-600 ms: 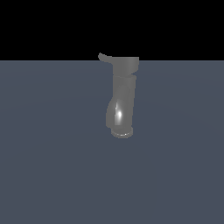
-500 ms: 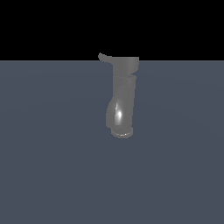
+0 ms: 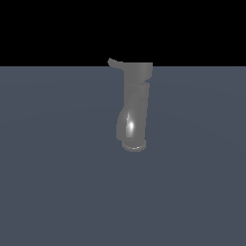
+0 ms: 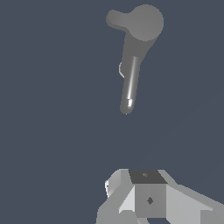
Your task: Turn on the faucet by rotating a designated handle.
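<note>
In the wrist view the claw (image 4: pixel 146 199) sits nearest the camera; whether its fingers are spread or pressed together cannot be told, and it grips nothing. Well apart from it, across bare grey desk (image 3: pixel 57 182), stands the faucet (image 3: pixel 133 108). Farthest off, the handle (image 3: pixel 114 63) juts from the faucet's cap toward the exterior view's left.
</note>
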You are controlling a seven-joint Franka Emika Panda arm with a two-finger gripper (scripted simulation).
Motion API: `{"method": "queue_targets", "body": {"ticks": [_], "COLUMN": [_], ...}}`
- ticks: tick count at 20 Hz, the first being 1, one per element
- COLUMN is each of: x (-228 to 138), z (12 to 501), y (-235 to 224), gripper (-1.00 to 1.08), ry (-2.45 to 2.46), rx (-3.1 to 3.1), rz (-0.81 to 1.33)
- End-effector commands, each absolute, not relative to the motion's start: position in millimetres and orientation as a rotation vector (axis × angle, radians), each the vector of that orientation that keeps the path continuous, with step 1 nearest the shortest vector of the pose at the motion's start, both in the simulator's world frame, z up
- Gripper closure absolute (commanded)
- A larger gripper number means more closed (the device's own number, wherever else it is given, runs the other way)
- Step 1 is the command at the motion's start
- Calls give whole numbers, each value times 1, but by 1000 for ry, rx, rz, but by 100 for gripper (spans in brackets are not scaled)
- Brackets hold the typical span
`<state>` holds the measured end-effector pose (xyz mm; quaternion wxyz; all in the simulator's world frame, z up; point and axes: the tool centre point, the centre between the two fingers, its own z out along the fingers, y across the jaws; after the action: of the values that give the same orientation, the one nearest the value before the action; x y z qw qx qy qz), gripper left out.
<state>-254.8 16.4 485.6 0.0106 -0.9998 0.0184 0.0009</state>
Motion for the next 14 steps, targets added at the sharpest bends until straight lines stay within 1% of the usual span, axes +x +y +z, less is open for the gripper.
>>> {"method": "queue_targets", "body": {"ticks": [1,7,14], "x": [-251,-236,-211], "z": [482,471,453], "y": [21,37,57], "gripper": [108,108,108], "ry": [104,267,516], "rx": [-3119,-3109,-3078], "rz": [3,4,4]}}
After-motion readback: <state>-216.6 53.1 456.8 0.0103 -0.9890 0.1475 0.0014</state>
